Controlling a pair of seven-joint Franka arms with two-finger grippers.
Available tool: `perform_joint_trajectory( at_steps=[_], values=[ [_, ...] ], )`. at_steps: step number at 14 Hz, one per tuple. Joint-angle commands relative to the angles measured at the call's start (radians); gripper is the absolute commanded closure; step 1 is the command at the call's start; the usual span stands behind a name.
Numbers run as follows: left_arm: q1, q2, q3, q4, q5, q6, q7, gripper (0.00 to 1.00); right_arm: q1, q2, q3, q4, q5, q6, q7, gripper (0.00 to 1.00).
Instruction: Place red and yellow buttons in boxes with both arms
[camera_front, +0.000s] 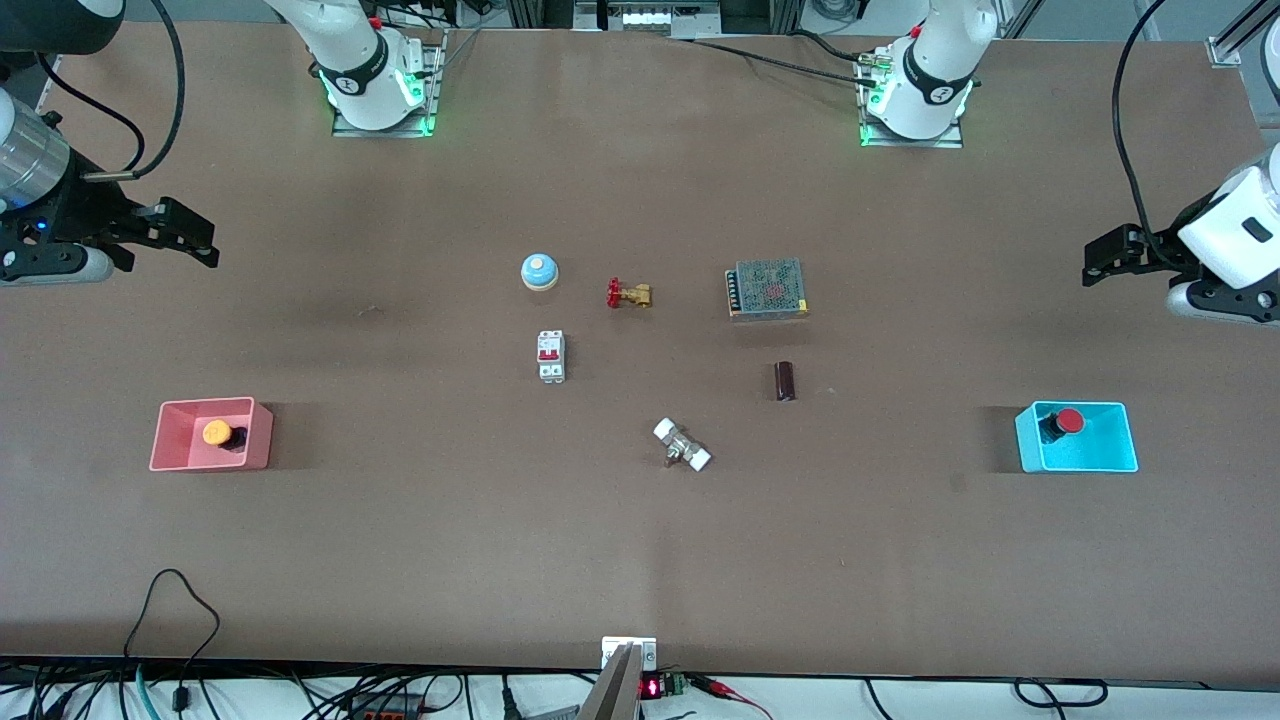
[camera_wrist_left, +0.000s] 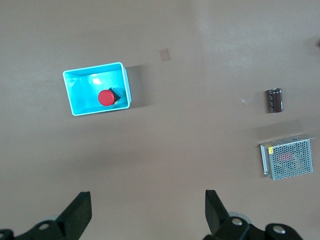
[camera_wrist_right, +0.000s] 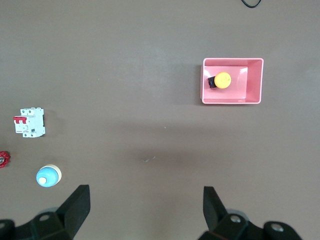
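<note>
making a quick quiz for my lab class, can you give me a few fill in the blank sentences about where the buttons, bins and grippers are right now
1. The yellow button lies inside the ____ bin.
2. The red button lies inside the ____ bin.
3. The left gripper and the right gripper both have their fingers ____, holding nothing.
4. The small white bell with a blue dome sits beside the brass valve, toward the ____ arm's end of the table.

Missing words: pink; blue; open; right
</note>
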Motion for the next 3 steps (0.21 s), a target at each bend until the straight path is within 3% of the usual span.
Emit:
perform_joint_trajectory(
  at_steps=[1,3],
  values=[
    [0.006,0.023,0.002,0.047,-0.018,-0.027,-0.005,0.0,-0.006,0.009,0.007,0.01,-0.005,-0.009,-0.004,0.0],
    [0.015,0.025,0.006,0.072,-0.015,-0.033,0.001,0.0,-0.006,0.01,0.007,0.01,-0.005,-0.011,-0.007,0.0]
  ],
)
